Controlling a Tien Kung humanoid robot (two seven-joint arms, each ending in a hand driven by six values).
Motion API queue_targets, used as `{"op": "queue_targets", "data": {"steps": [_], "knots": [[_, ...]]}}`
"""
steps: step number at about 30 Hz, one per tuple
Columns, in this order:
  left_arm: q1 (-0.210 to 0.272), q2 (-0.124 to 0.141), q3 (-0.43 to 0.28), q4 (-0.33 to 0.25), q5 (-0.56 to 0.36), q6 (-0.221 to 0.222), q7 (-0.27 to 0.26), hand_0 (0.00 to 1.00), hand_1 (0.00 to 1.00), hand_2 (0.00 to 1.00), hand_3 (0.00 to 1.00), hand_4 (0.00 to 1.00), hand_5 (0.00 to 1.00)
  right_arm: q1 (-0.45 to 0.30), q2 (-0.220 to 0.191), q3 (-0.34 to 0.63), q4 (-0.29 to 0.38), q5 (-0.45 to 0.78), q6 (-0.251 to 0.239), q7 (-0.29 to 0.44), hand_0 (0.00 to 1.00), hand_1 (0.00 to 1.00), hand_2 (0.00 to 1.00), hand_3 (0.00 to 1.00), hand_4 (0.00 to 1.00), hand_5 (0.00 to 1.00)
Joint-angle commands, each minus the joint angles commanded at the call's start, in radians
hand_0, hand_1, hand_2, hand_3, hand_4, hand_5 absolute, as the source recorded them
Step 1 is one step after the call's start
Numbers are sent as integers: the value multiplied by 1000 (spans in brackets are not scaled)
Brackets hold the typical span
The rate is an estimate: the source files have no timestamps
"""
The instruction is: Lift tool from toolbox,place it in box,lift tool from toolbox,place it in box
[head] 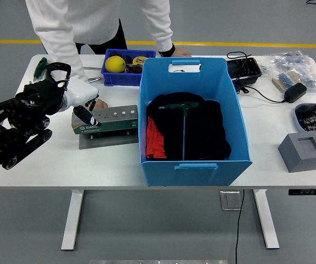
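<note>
The toolbox (pixel 111 122) is a green rack with a row of holes on a grey base plate, left of the blue box (pixel 194 159). My left hand (pixel 84 111) reaches in from the left and is curled over the rack's left end. A person's hand (pixel 99 104) in a white sleeve rests at the same end, right beside mine. In the blue box a green T-handle tool (pixel 183 110) lies on black cloth. My right arm is out of view.
A small blue bin (pixel 126 77) with a yellow ball stands behind the toolbox. A grey block (pixel 304 151), a round dish (pixel 315 116), a black charger with its cable (pixel 293 91) and bagged parts (pixel 287 66) lie at the right. The person's other hand (pixel 177 52) rests on the far edge.
</note>
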Motion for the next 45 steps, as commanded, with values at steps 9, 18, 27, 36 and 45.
{"op": "queue_targets", "data": {"steps": [9,18,27,36,45], "knots": [[-8,-2,9,12,3,2,-2,652,455,357,324,943,658,2,-1,-1,0,-1,1,0,677,661,740,584,783,724],[-9,-5,18,29,-2,14,-12,619,349,274,300,943,658,4,-2,-3,0,2,1,1,677,661,740,584,784,725],[-4,-6,23,51,1,72,-39,343,219,185,207,960,517,5,-2,-5,-1,5,1,2,678,661,741,584,784,724],[7,-7,23,85,7,164,-86,297,159,143,155,959,378,6,-2,-8,-1,9,1,3,679,661,741,583,784,724],[14,-6,26,105,15,262,-139,184,66,85,97,867,211,2,-1,-5,-1,6,0,3,677,662,741,583,784,722]]}}
